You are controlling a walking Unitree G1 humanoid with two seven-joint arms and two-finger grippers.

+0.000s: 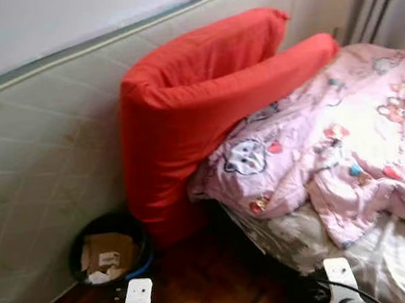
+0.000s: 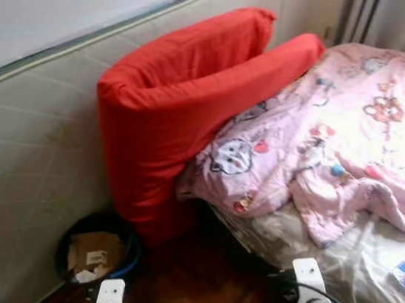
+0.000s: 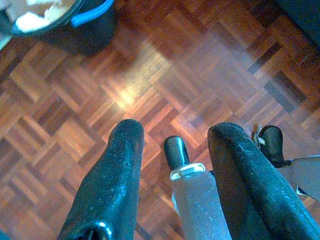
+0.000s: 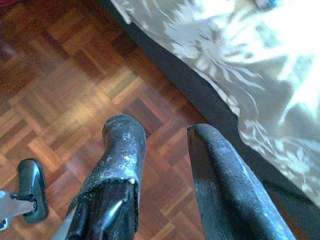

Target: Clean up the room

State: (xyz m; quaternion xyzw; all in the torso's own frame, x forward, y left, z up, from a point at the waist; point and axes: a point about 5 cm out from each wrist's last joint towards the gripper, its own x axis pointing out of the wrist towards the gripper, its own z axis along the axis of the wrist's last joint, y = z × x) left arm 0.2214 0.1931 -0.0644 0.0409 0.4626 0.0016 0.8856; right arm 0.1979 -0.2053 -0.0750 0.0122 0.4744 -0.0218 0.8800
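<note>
Both grippers, left gripper (image 3: 172, 150) and right gripper (image 4: 160, 150), hang low over the wood floor (image 3: 165, 70) with fingers spread, holding nothing. On the bed (image 1: 366, 257), the pink blanket (image 1: 351, 147) is messy. Cleaning looks barely started.

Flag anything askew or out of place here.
The red cushion stands folded on end, wedged between the bed and a bare mattress propped against the wall. The pink blanket lies rumpled.
</note>
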